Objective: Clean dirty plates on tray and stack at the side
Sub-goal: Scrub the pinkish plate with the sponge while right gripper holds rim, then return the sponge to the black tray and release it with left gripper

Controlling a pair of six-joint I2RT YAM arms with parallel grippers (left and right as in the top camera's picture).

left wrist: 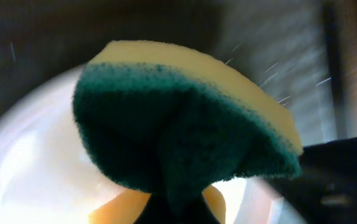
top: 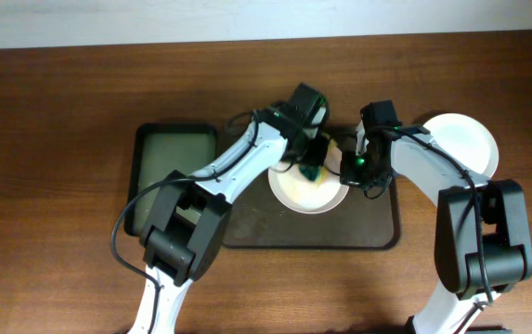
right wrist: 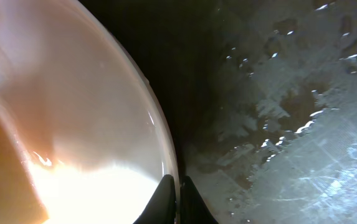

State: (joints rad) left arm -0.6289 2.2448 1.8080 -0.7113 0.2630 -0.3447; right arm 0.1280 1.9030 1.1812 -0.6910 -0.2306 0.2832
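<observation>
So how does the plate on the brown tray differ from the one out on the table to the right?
The tray plate sits in the brown tray; the table plate lies on the table. The tray plate looks yellowish in the middle; the table plate looks plain white. The right end effector pinches the tray plate's rim; the table plate is not gripped. Both are round, white and shallow.

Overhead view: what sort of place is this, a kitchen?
Likely a robotics test bench, not a kitchen: two robot arms at a wooden table, a brown tray holding a white plate, and a scrubbing sponge.
</observation>
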